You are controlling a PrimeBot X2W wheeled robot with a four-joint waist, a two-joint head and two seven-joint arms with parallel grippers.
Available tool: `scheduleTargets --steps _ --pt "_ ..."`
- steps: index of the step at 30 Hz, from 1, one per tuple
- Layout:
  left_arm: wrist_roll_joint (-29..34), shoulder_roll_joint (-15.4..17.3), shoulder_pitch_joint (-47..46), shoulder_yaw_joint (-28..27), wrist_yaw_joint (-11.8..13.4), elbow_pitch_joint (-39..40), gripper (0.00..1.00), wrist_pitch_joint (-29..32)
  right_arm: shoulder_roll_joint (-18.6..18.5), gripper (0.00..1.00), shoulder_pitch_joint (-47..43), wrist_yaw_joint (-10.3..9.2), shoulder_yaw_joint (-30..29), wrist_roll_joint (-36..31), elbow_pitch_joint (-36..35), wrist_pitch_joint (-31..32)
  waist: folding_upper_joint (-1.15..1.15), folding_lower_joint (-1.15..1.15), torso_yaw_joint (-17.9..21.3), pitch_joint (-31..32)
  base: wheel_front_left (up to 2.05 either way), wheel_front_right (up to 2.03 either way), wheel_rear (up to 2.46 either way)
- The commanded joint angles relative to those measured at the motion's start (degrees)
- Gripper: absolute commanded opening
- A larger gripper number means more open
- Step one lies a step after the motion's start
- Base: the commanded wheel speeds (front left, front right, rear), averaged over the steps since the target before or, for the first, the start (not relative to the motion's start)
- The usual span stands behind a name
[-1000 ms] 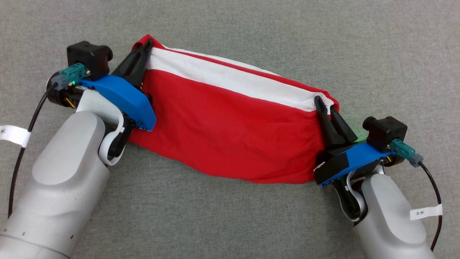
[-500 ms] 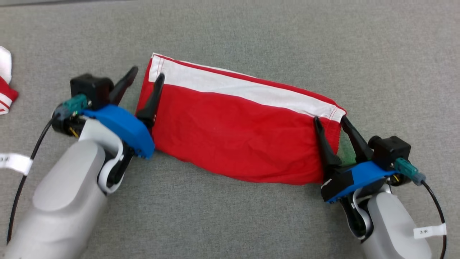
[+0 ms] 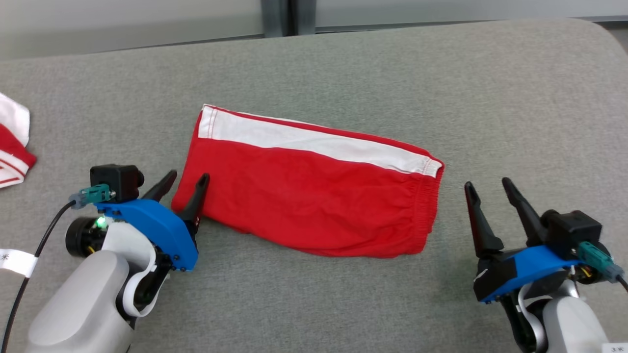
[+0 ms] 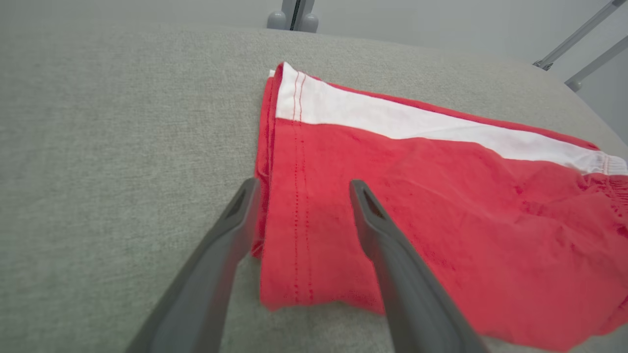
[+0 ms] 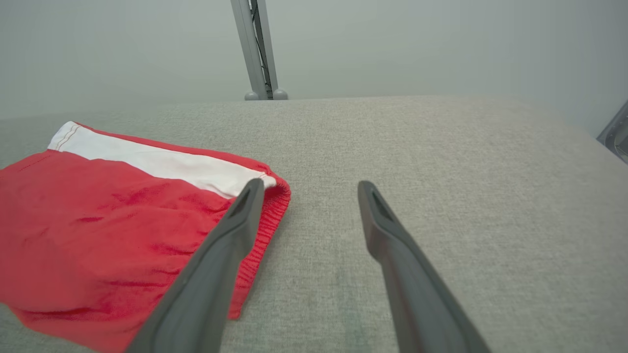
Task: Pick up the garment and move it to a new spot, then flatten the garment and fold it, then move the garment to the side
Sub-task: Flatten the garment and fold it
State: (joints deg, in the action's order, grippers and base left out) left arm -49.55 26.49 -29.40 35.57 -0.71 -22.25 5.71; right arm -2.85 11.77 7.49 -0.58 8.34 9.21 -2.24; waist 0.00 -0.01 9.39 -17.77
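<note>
Head view: two tools [image 3: 189,174] [image 3: 486,183], two garments [image 3: 304,196] [image 3: 12,147].

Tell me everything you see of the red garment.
The red garment looks like shorts, folded flat, lightly wrinkled, with a white stripe near its far edge, a gathered waistband at its right end and a stitched hem at the left. It lies slanted on the grey cloth surface. The open left gripper straddles its near left corner; the right gripper stands clear.

Opened my left gripper [image 3: 189,174] and right gripper [image 3: 486,183], released both held corners; garment [image 3: 304,196] settled flat, right gripper backed clear of it
</note>
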Motion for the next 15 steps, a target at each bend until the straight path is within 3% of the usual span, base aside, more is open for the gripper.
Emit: scheduleTargets --steps 1,10,15 --pt "-1.17 0.19 0.93 -0.6 0.7 0.13 1.0 1.33 -0.08 1.0 -1.28 0.01 -0.53 -0.38 -1.8 0.76 0.0 0.01 0.73 0.44 0.0 0.0 0.0" --pt "-2.99 1.87 1.73 -1.37 3.42 -1.95 1.0 5.27 -0.07 1.0 -3.46 0.01 -0.56 0.31 -9.33 3.5 0.0 0.01 3.18 -0.52 0.0 0.0 0.0" --pt "-3.96 1.56 2.21 -0.14 2.12 -2.73 1.0 7.49 -0.07 1.0 -4.21 0.01 0.23 0.95 -10.74 3.58 0.0 0.01 3.93 -1.04 0.0 0.0 0.0"
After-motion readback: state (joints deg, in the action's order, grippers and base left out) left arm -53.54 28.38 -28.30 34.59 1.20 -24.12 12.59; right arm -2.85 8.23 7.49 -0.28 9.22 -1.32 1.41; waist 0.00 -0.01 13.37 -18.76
